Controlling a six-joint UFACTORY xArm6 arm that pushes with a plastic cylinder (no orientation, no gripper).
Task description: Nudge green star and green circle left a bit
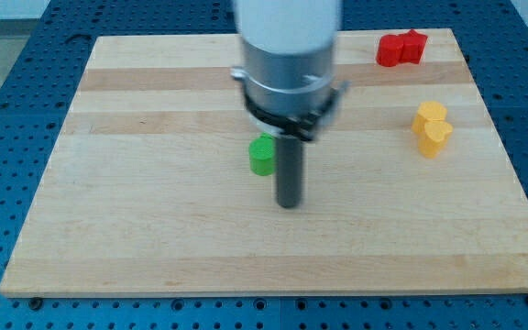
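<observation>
One green block [261, 156] stands near the middle of the wooden board [154, 229]. It looks like a short cylinder, and its right side is hidden behind the rod. No green star can be made out; it may be hidden behind the arm. My tip [289, 204] is moving low over the board just right of and below the green block, very close to it; I cannot tell if they touch.
Two red blocks [401, 48] sit together at the view's top right. Two yellow blocks [432, 128] sit together at the right. The arm's grey and white body [287, 55] covers the board's top centre. A blue pegboard table [26, 110] surrounds the board.
</observation>
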